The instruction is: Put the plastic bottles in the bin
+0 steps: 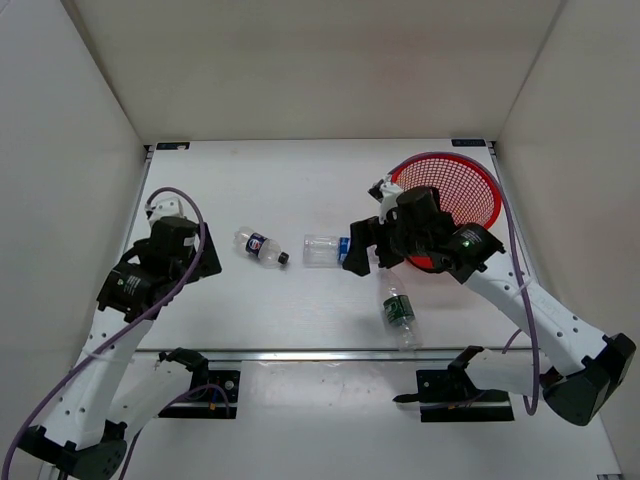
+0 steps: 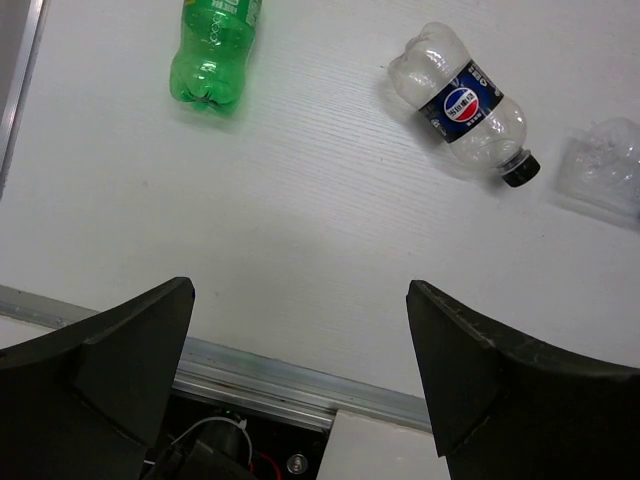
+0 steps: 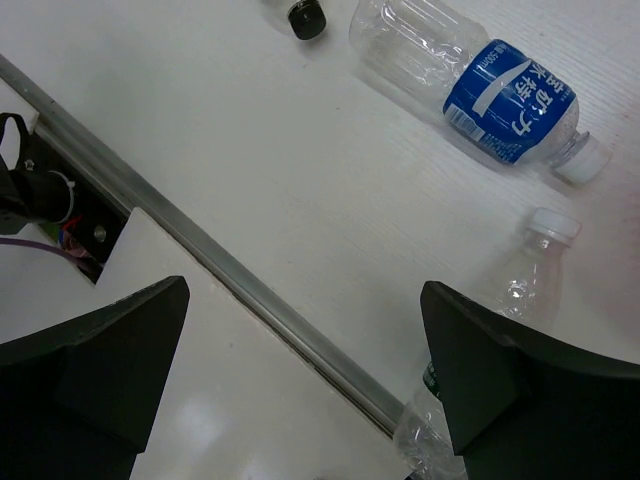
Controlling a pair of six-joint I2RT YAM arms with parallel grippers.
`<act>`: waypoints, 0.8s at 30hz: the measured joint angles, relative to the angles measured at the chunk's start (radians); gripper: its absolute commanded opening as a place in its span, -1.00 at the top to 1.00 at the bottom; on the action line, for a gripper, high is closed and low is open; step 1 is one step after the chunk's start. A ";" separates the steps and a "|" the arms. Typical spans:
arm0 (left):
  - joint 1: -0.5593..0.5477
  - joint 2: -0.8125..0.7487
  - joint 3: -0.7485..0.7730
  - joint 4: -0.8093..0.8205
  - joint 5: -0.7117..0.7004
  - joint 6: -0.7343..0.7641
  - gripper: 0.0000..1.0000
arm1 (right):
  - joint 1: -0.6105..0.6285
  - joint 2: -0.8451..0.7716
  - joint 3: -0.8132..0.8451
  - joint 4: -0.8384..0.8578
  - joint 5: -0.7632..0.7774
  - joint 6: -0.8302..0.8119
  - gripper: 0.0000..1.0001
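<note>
Right tool, jaws spread and empty, hovers just right of the clear blue-labelled plastic bottle lying left-to-right on the white tabletop

Four bottles lie on the counter. Three of them are clear: one blue-and-red-label bottle, one blue-label bottle and one dark-green-label bottle. The fourth is one all-green bottle, which shows only to the left wrist camera. Three caps can be made out: one black cap on the blue-and-red-label bottle, and two white ones, a white cap on the blue-label bottle and a second white cap on the dark-green-label bottle. The all-green bottle's cap end is cut off. There is one red mesh bin. There are two arms, one left arm and one right arm. The left fingers number two, and the right fingers number two.
</note>
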 measured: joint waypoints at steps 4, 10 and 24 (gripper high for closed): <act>0.003 -0.018 0.000 -0.005 0.002 0.000 -0.97 | 0.012 -0.025 -0.022 0.016 -0.015 -0.001 -0.98; 0.000 -0.029 -0.032 0.003 0.024 0.001 -0.97 | 0.101 -0.022 -0.060 -0.028 0.042 -0.003 -0.98; -0.007 -0.043 -0.108 0.038 0.068 -0.002 -0.95 | -0.004 0.022 -0.325 -0.140 0.220 0.057 -0.98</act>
